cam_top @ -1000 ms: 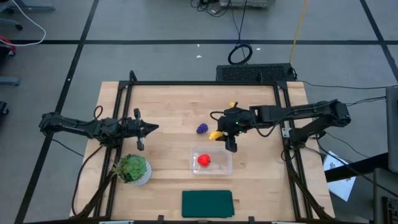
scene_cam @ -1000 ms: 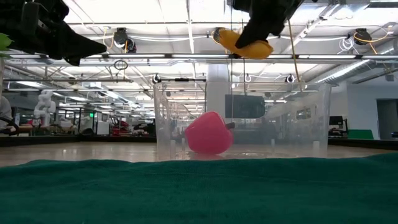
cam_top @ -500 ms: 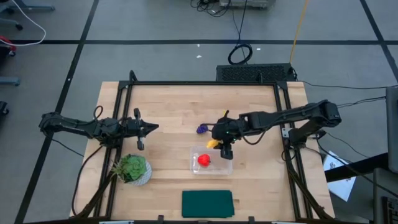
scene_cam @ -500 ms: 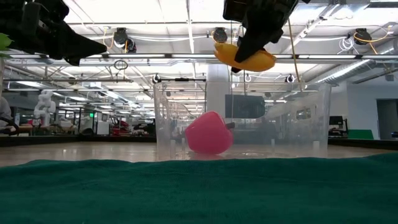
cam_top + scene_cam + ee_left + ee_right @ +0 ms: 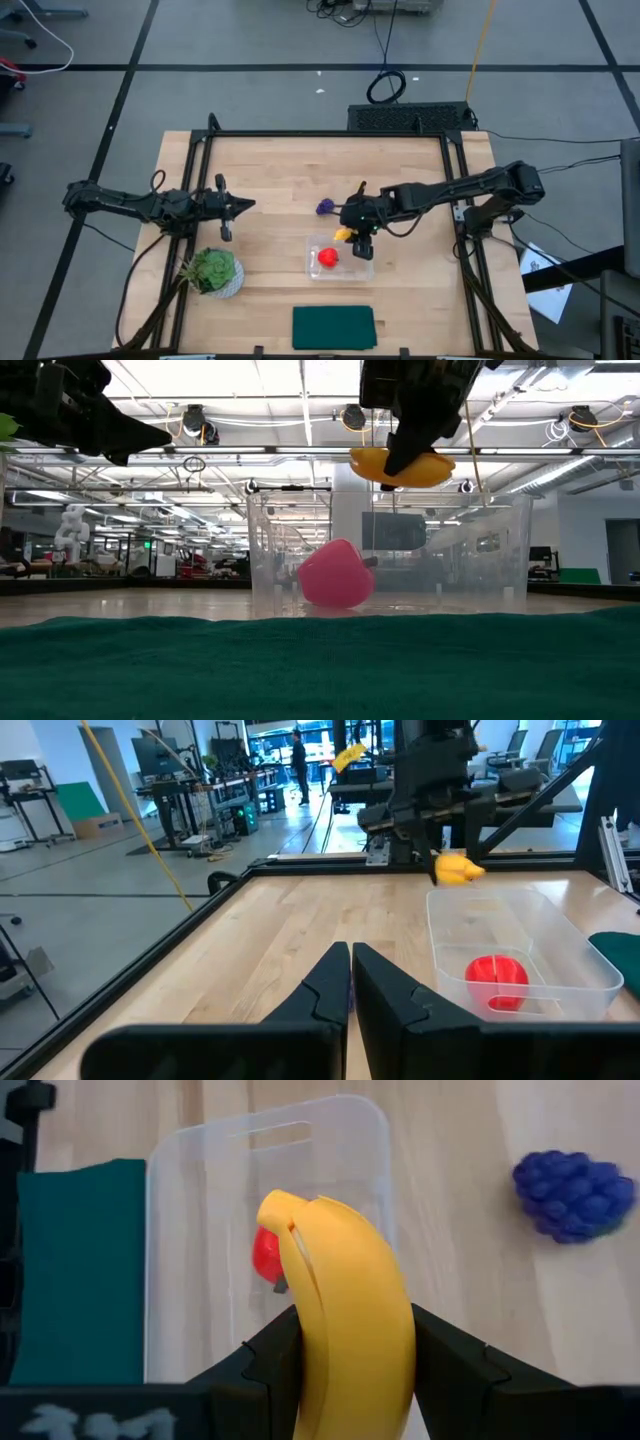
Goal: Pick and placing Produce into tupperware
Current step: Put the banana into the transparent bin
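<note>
My right gripper point(image 5: 357, 236) is shut on the yellow banana point(image 5: 350, 1310), held in the air over the far part of the clear tupperware point(image 5: 340, 258). The low view shows the banana point(image 5: 405, 465) above the tupperware's rim point(image 5: 390, 500). The round red fruit point(image 5: 327, 257) lies on the container's floor. The purple grape bunch point(image 5: 325, 207) rests on the table just beyond the tupperware. My left gripper point(image 5: 247, 205) waits shut over the table's left half, away from all of it. My right gripper pinches the banana's middle point(image 5: 345, 1345) between its two fingers point(image 5: 275, 1360), which lie across it. It comes from above, pointing down. The banana is lifted clear and lies about level, one end point(image 5: 280, 1210) sticking out past the fingers over the tupperware.
A leafy plant in a white pot point(image 5: 212, 270) stands at the near left. A dark green flat rectangle point(image 5: 334, 327) lies at the near edge, in front of the tupperware. A black frame point(image 5: 320, 134) borders the table. Bare wood lies between the two grippers.
My right gripper has carried the banana from beside the grape bunch toward the table's near edge and slightly left, over the tupperware's far part. It has come lower, and the banana has turned from tilted to about level. The red fruit and grapes stayed put.
</note>
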